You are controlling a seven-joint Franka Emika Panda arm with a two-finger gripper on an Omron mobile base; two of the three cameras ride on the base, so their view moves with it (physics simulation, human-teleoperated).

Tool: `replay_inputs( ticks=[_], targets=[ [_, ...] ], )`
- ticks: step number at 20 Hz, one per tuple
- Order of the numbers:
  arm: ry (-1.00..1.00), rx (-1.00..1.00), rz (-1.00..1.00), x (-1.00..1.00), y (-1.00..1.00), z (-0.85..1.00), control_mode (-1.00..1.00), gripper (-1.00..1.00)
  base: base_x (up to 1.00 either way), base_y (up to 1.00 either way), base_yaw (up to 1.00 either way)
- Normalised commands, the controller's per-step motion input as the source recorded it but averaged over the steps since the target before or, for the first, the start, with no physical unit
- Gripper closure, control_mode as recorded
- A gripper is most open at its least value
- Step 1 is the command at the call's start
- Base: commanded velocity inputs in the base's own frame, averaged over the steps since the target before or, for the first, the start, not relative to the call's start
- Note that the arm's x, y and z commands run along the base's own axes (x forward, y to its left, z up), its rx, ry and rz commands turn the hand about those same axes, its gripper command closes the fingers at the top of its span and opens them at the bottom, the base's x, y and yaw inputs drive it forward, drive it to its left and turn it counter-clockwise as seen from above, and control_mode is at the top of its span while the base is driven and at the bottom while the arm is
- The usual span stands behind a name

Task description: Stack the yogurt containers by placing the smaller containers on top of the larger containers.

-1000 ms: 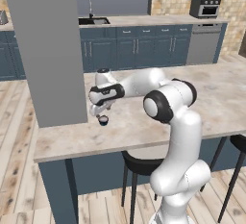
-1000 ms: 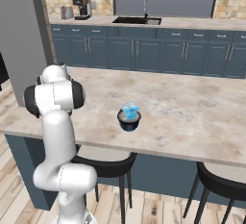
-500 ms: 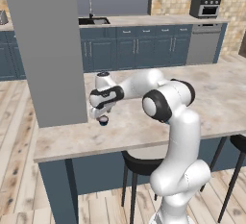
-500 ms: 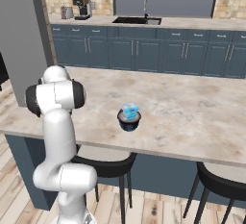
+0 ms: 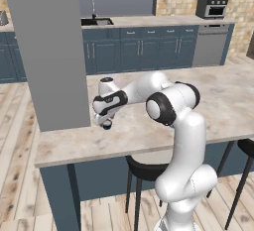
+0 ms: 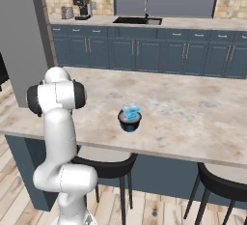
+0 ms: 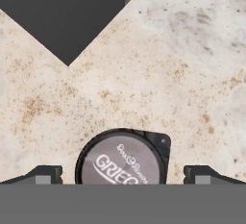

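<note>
A tiny dark round cup with a grey printed lid stands on the marble counter. My gripper hangs right over it, open, with one fingertip on each side of the cup and a gap between each tip and its rim. From the left base view the gripper points down at the counter's left part, and the tiny cup peeks out beneath it. Further right, the wide dark bowl-shaped cup carries the light-blue boxy container on its top.
A tall grey pillar rises from the counter just left of the hand, and its dark foot shows close ahead of the cup. The counter's front edge runs near. Dark stools stand below it.
The hand has eased down a little over the tiny cup. Its jaws stay wide open, and the stacked containers have not moved.
</note>
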Motion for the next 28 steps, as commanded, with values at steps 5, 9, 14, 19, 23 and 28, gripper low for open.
replay_inputs(
  ticks=[5,9,14,19,23,28],
  targets=[
    [0.00,0.00,0.00,0.01,0.00,-0.09,-1.00,-1.00,0.00,0.00,0.00],
    [0.00,0.00,0.00,0.03,0.00,-0.07,-1.00,-1.00,0.00,0.00,0.00],
    [0.00,0.00,0.00,0.06,0.02,-0.06,-1.00,-1.00,0.00,0.00,0.00],
    [0.00,0.00,0.00,0.11,0.04,-0.08,-1.00,-1.00,0.00,0.00,0.00],
    [0.00,0.00,0.00,0.06,0.01,-0.07,-1.00,-1.00,0.00,0.00,0.00],
    [0.00,0.00,0.00,0.00,0.00,-0.05,-1.00,-1.00,0.00,0.00,0.00]
  ],
)
